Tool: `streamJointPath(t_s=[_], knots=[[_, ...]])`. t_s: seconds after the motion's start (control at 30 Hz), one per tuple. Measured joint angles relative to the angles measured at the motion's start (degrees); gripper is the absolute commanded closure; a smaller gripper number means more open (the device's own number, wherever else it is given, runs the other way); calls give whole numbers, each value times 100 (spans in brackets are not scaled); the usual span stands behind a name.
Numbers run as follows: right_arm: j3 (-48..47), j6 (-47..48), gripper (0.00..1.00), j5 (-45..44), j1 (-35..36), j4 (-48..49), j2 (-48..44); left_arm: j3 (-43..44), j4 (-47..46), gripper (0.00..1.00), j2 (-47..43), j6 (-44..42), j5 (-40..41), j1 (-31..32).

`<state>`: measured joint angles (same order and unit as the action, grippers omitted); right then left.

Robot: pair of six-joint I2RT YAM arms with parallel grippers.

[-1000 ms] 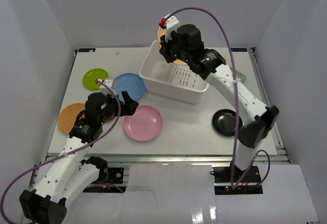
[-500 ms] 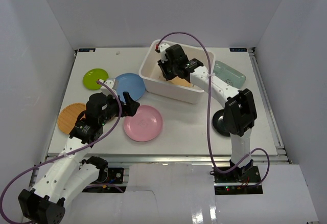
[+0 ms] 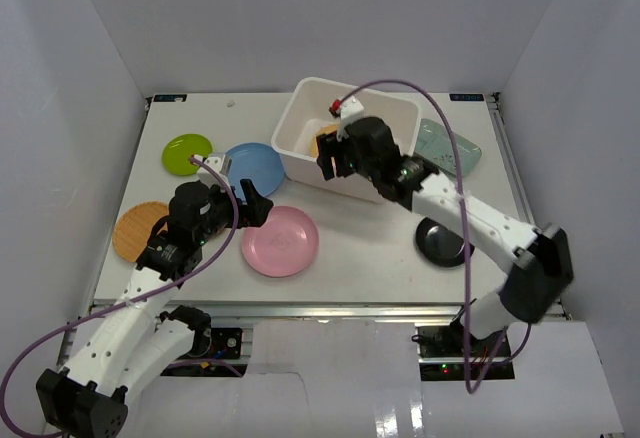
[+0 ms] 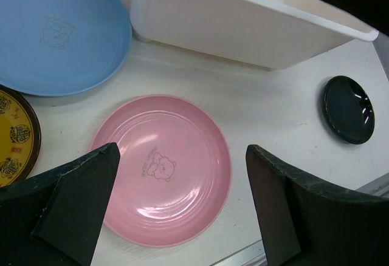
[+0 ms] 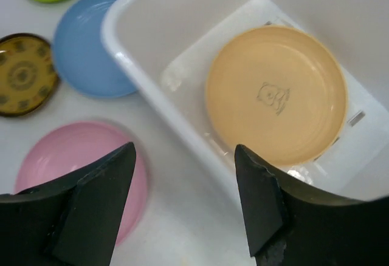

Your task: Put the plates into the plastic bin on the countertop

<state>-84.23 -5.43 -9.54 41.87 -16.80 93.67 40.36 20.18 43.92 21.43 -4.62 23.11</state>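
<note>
- left fingers (image 4: 85, 193): spread wide, nothing held, hanging over pink plate (image 4: 161, 169), plate's middle btw them.
- right fingers (image 5: 91, 199): also wide apart, empty, above the near-left wall of plastic bin (image 3: 290, 123).
- Bin sits toward back edge of surface (image 3: 370, 248), approx ctr. yellow plate (image 5: 276, 96) lies flat on its bottom, the only plate seen inside.
- Not yet binned:
  - pink near front edge, left of ctr
  - blue plate (image 3: 252, 168) just behind it, beside the bin
  - lime green plate (image 3: 187, 153) toward back-left corner
  - orange woven plate (image 3: 135, 230) by left edge
  - black plate (image 3: 443, 240) front-right
  - mint dish (image 3: 448, 145) by right edge
  - brown-gold plate (image 4: 12, 135) partly seen beside pink
- Step in hand, prob: right takes pink. It lies flat w/ a thin rim, so closing across it from above won't grip. Better to tilt the wrist, slip one finger under the lip, other on top, and pinch the rim only.
- Risk: plate may skate when nudged. Go slow, stay off blue and brown-gold close by.
- Right arm should prob stay clear of the left, else arms may clash. Release low.
</note>
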Motion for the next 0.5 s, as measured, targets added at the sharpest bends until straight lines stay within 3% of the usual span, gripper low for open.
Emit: streamJointPath(t_s=[0.03, 0.1, 0.17, 0.2, 0.33, 0.5], knots=[[560, -175, 39, -116, 214, 426, -485, 0, 2, 4, 2, 0, 15, 0], [1764, -654, 43, -417, 837, 1113, -1425, 0, 2, 4, 20, 0, 39, -2], [2721, -1121, 40, -546, 1373, 1681, -1836, 0, 2, 4, 46, 2, 63, -11], [3084, -1451, 32, -577, 1502, 1947, -1878, 0, 2, 4, 63, 2, 74, -15], [4011, -2223, 21, -682, 1482, 2197, -1132, 0, 4, 4, 146, 2, 87, -52], [4070, -2717, 25, -669, 1453, 2455, -428, 0, 22, 4, 212, 4, 103, -120]])
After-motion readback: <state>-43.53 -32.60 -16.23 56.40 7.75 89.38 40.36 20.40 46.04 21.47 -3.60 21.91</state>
